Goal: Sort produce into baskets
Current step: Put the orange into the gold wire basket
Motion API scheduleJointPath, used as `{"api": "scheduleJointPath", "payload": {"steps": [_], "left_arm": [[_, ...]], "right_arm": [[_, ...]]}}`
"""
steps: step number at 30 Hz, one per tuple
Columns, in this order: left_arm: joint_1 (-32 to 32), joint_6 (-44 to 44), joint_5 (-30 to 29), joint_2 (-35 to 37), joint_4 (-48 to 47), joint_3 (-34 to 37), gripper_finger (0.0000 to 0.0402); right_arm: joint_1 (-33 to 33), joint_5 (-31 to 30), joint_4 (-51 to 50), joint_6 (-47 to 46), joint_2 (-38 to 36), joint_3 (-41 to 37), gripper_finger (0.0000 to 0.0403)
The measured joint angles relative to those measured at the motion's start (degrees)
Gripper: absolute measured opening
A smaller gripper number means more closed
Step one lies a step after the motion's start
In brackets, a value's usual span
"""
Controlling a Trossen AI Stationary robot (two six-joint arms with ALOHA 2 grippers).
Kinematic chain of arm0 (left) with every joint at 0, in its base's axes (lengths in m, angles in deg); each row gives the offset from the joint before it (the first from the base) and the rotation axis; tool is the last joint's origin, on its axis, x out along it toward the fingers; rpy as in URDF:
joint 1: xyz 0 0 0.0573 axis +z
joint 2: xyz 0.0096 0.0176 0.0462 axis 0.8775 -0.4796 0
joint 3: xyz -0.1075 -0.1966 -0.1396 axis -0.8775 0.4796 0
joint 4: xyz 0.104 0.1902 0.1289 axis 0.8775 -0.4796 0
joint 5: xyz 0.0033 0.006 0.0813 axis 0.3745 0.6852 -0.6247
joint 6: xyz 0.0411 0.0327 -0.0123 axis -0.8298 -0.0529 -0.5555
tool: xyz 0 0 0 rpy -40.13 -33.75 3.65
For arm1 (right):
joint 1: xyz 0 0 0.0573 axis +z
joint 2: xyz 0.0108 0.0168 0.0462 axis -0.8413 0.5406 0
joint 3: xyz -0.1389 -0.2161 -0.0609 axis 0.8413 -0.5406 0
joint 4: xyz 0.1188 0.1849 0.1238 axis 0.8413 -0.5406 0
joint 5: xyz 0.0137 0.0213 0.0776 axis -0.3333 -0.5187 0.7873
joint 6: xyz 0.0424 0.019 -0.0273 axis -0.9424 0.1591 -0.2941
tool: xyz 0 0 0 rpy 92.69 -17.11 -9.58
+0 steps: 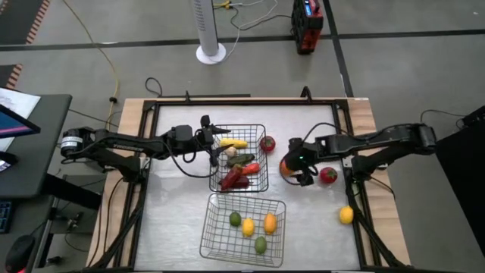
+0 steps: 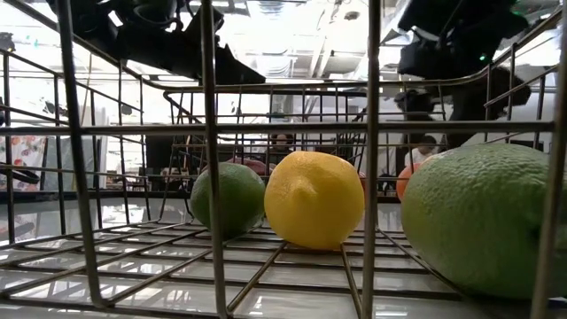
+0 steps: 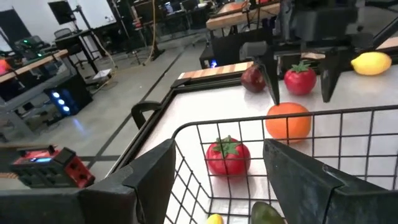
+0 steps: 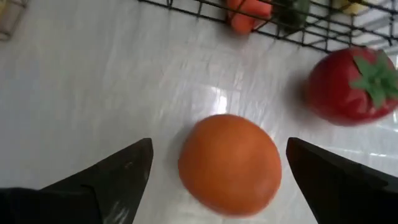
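An orange fruit (image 4: 230, 163) lies on the white table right of the far basket (image 1: 260, 130). My right gripper (image 4: 217, 171) points steeply down over it, open, one finger on each side and clear of it. My left gripper (image 1: 217, 141) hovers open over the far basket's left rim with nothing between its fingers. The far basket holds a yellow piece (image 1: 236, 142), a red chilli (image 1: 235, 179) and other vegetables. The near basket (image 1: 216, 243) holds a lime (image 1: 235, 219), a lemon (image 1: 248, 227), an orange piece (image 1: 270, 223) and a green fruit (image 1: 261, 244).
A red tomato (image 1: 267, 142) lies just beyond the far basket's right rim. A second one (image 1: 327, 175) is to the right of my right gripper. A yellow lemon (image 1: 346, 214) lies near the table's right edge. Bare table stretches left of both baskets.
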Motion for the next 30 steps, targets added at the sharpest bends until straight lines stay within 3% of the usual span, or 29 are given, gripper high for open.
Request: {"api": "scheduleJointPath", "payload": {"steps": [8,15,23,30], "left_arm": [[0.08,-1.40,-1.55,0.00,-2.18,0.02,0.0231],[0.09,-2.24,-1.72,0.00,-3.36,0.02,0.0231],[0.08,-2.38,-1.72,0.00,-4.03,0.02,0.0231],[0.08,-2.81,-1.72,0.02,-4.48,0.02,0.0231]], "right_arm": [[-0.40,-0.35,-1.53,9.67,9.51,2.22,0.0391],[-1.89,-0.57,-1.74,12.40,13.80,2.50,0.0378],[-2.64,-2.45,-3.13,14.60,12.99,4.15,0.0344],[-2.51,-7.41,-11.59,12.37,9.03,13.46,0.0351]]}}
